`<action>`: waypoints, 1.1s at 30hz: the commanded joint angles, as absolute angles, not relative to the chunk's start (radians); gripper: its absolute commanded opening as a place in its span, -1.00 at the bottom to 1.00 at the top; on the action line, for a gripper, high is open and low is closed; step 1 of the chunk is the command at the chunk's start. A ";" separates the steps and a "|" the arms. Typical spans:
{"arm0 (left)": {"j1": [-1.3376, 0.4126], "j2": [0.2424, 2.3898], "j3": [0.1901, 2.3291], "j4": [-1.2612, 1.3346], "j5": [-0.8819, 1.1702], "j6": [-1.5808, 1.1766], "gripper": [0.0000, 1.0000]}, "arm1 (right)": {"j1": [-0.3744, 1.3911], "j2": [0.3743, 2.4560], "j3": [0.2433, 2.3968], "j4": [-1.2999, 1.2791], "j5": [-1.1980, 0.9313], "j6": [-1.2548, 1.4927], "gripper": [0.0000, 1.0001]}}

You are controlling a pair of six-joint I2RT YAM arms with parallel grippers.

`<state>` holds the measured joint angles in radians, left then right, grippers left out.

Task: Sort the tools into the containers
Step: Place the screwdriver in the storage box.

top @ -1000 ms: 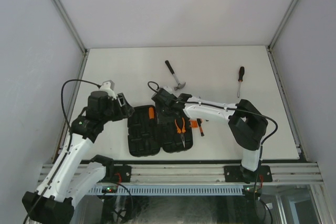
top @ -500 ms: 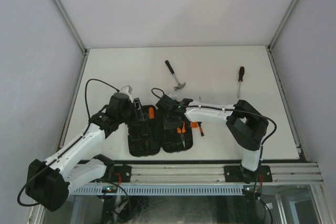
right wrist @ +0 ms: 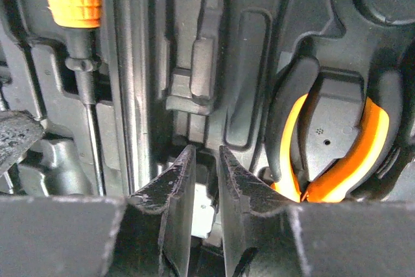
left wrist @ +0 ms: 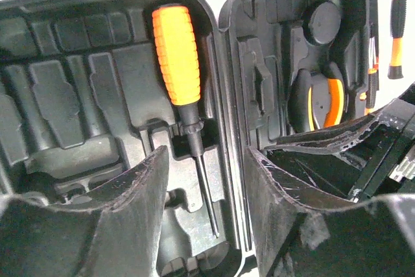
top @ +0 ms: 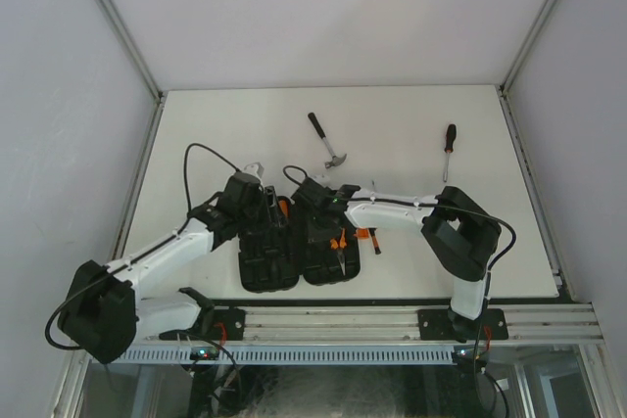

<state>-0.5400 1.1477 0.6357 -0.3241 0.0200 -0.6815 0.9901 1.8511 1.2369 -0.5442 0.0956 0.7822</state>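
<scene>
on the worktop (top: 411, 134) the open tool case (top: 265, 266) lies near both arms, within reach. the hammer (top: 326, 142) and black-handled screwdriver (top: 448, 151) wait farther back. the pliers (right wrist: 337, 154) and orange-handled screwdriver (left wrist: 176, 56) sit in moulded slots. left fingers (left wrist: 130, 212) hover half-spread and empty. right fingers (right wrist: 175, 192) are nearly together, and i cannot tell if they grip anything.

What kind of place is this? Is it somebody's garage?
More likely a robot test booth in a lab. Plain white walls box in a white table. A left arm and a right arm are bolted to a metal rail. A tool case lies open.
</scene>
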 commanded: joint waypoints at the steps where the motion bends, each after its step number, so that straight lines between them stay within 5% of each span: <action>1: -0.563 1.177 0.628 -0.271 0.005 -0.708 0.05 | 0.990 1.836 1.209 -0.534 0.087 0.787 -0.62; 33: -0.566 1.374 0.647 -0.210 -0.035 -0.684 -0.67 | 0.976 1.856 1.209 -0.546 0.060 0.769 -0.78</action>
<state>-0.5610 1.3495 0.6338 -0.2245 0.0227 -0.6960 0.9787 1.8542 1.2087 -0.5381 0.0624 0.7799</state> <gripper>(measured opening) 0.211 0.112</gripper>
